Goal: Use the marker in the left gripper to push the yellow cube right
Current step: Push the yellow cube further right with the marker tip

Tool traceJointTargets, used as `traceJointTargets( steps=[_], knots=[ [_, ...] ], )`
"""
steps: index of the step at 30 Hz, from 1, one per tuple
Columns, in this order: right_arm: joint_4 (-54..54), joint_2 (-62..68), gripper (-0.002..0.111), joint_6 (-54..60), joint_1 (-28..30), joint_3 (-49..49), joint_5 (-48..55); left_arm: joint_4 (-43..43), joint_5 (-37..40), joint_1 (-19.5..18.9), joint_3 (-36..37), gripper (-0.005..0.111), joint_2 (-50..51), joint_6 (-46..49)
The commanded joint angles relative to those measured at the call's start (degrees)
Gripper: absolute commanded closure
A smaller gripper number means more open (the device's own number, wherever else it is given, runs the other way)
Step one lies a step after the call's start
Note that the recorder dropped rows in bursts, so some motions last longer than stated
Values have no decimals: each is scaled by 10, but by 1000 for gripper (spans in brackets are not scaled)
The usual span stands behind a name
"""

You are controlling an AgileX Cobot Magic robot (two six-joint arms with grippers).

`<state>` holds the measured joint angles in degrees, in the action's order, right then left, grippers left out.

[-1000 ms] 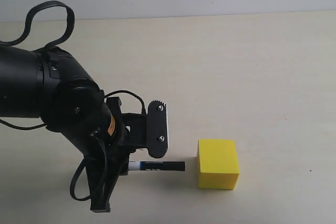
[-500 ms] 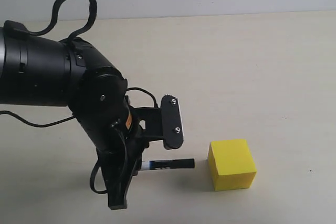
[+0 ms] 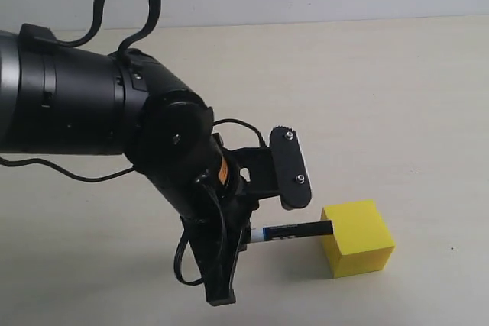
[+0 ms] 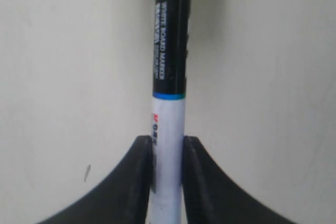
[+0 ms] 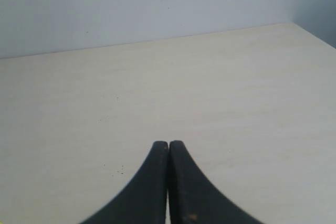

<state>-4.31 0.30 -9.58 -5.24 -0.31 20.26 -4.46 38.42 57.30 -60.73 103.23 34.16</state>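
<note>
Rightward is where everything has gone in the past second: the left claw (image 3: 258, 228) has swung across the bench (image 3: 397, 97), and the yellow cube (image 3: 357, 238) sits farther right than it did, turned a little so one corner now faces forward. From where I stand, that looks like the push already under way.

That claw is clamped on the white barrel of the marker (image 3: 298, 230), close to its rear end, so most of the pen's length sticks out ahead like a poker. The wrist view confirms it, with the two black fingers (image 4: 139, 177) pinching the marker (image 4: 169, 77) from both sides. Holding it that far back keeps the bulky arm (image 3: 92, 112) clear of the cube, and the pen lies low and nearly level, so its black cap end meets the cube's left face and not its top.

Contact looks slightly off-centre, which I'd guess explains the cube's turn; more pushing may twist it further.

Over on the other side, the right claw (image 5: 168, 148) is pressed together with nothing in it, above bare bench.
</note>
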Motion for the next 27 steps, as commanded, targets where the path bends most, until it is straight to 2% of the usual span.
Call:
traceJointTargets(
  steps=[1, 8, 16, 27],
  knots=[
    [0, -3, 108, 3, 3, 3, -5, -2, 31, -1, -12, 107, 4, -5],
    [0, -3, 108, 3, 3, 3, -6, 14, 76, -8, -3, 107, 4, -6],
    [0, -3, 108, 3, 3, 3, -6, 85, 80, -8, 16, 107, 4, -53],
    [0, -3, 108, 3, 3, 3, -6, 87, 51, -8, 16, 107, 4, -58]
  ],
)
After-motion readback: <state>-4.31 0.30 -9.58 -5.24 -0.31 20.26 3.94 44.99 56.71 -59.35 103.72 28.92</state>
